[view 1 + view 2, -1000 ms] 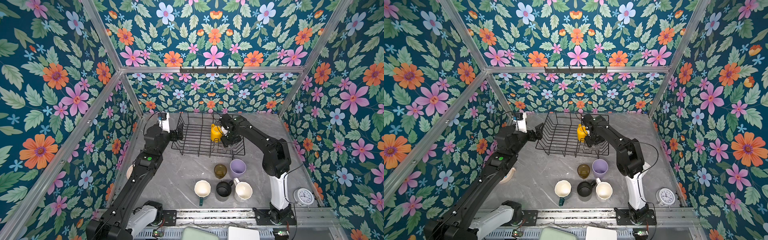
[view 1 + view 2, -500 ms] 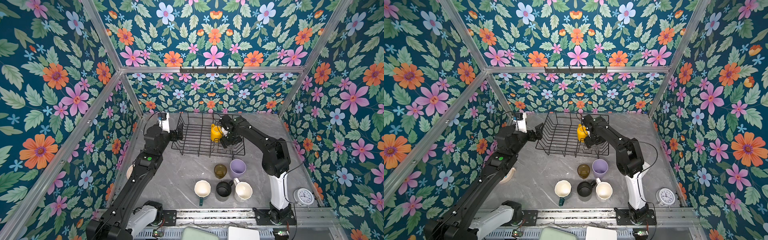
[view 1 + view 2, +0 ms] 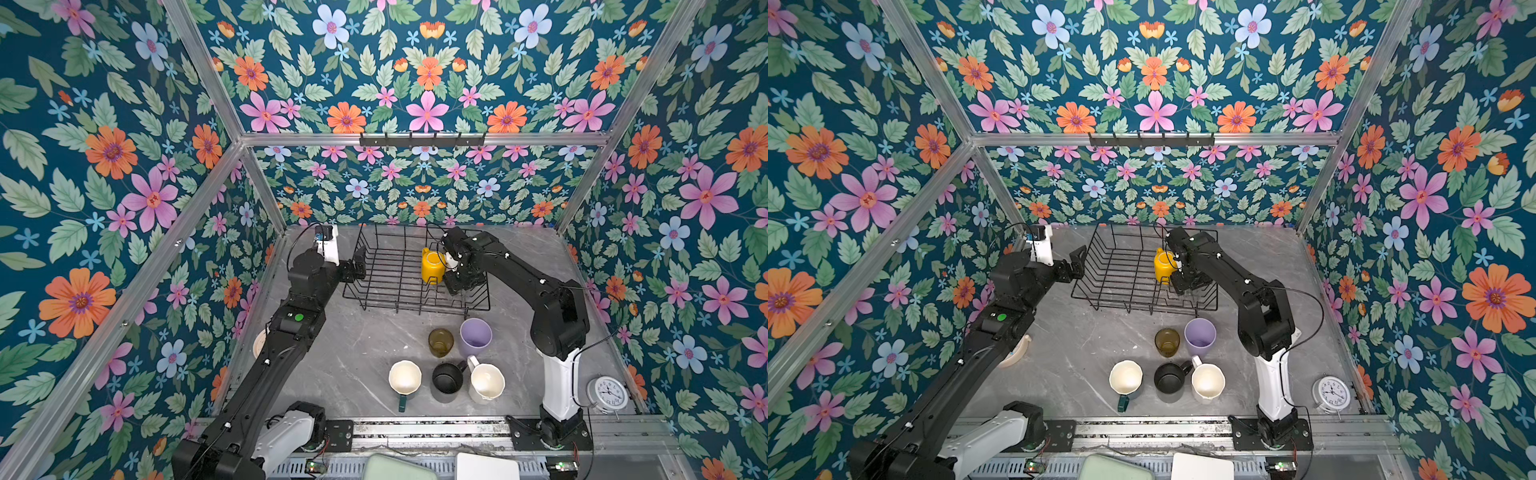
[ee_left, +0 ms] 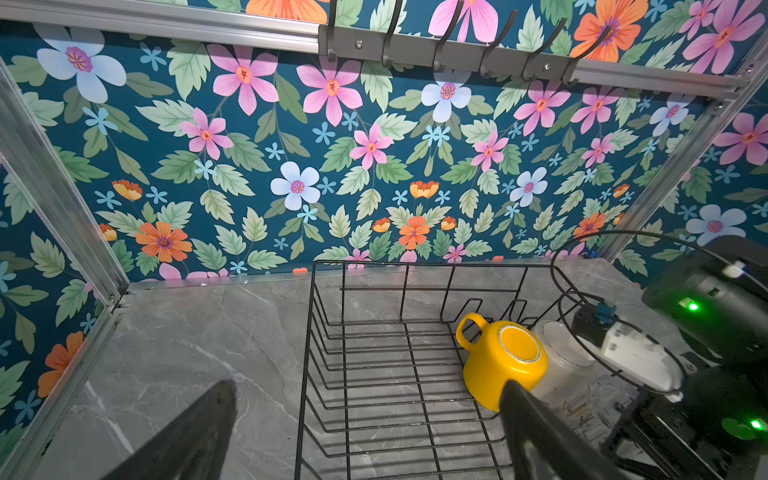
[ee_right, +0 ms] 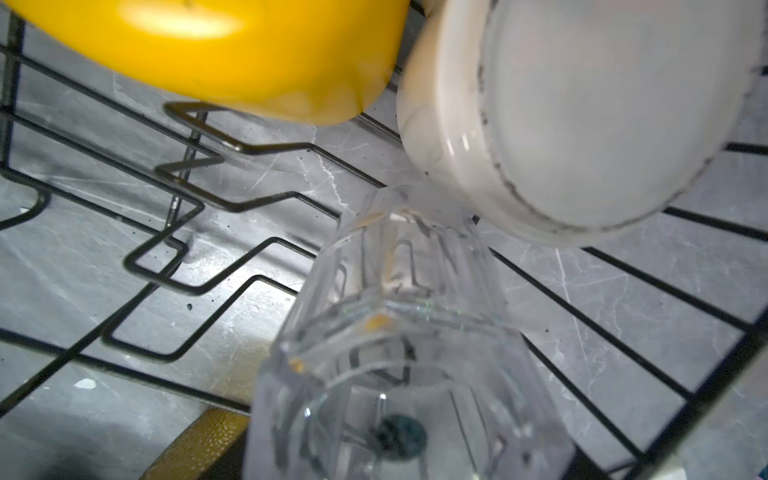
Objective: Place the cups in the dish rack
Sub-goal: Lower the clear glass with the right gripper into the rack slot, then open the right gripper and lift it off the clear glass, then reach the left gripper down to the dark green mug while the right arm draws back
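**Near to far.** By the front rail, three mugs are standing upright with mouths up: a white-lined dark-green ceramic mug (image 3: 404,376) with its handle pointing forward, a black mug (image 3: 446,377) and a white ceramic mug (image 3: 486,382). Just behind them, an amber glass tumbler (image 3: 440,341) and a lilac plastic tumbler (image 3: 475,337) are standing upright side by side.

Farther back, the black wire dish rack (image 3: 386,270) is holding three cups:
- a yellow ceramic mug (image 3: 432,266), inverted, with its handle pointing back and to the left;
- an off-white inverted mug (image 5: 582,116) beside it;
- a faceted clear glass (image 5: 395,332), mouth down, with its long axis tilting.

The right gripper (image 3: 456,283) is sitting at the glass's base; whether it is clamping cannot be told. The left gripper (image 3: 357,266) is hovering at the rack's left side, jaws wide apart and empty.
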### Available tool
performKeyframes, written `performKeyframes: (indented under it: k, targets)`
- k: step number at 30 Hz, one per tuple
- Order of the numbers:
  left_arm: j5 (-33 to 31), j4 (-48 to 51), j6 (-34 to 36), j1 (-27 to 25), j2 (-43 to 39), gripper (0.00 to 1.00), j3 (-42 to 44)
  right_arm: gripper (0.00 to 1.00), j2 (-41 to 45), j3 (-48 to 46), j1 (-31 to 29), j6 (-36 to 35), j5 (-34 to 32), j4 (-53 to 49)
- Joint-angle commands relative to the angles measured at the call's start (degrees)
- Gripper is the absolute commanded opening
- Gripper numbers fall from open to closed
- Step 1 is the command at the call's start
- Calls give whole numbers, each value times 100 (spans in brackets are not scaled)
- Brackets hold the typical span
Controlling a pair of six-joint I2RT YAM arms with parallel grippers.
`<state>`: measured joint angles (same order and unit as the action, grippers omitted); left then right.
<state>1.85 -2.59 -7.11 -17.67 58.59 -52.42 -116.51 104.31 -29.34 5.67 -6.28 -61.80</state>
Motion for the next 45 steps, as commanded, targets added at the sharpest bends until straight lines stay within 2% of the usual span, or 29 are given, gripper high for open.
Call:
performKeyframes:
  k: [1, 8, 14, 20, 27, 30, 31, 34, 39, 45]
  targets:
    - [-9, -58, 74, 1, -21, 100, -13, 62, 22, 6, 1, 46, -145, 8]
    - [8, -57, 72, 1, 5, 100, -13, 43, 281, 44, -9, 96, -147, -17]
    - [26, -57, 62, 5, 30, 100, -13, 41, 604, -34, 0, 114, -149, -86]
    - [17, -57, 62, 1, 30, 100, -13, 50, 1112, -432, -4, 264, 125, 98]
    - [25, 26, 14, 1, 21, 100, -55, 67, 2374, -1439, 7, 689, 399, 753]
    - [89, 206, -169, 1, -62, 100, -36, 75, 3023, -2011, 9, 878, 486, 1133]
    - [131, 273, -296, 8, -141, 100, 8, 81, 3235, -2203, 11, 943, 481, 1246]
    - [475, 549, -665, 9, -445, 100, 147, 90, 3785, -2707, 36, 1072, 464, 1557]
    - [892, 1720, -945, 16, -867, 98, 63, 94, 4318, -3318, 134, 1203, 535, 2072]
    - [1501, 3507, -1016, 1, -963, 95, -295, 95, 4354, -3426, 184, 1233, 479, 2150]
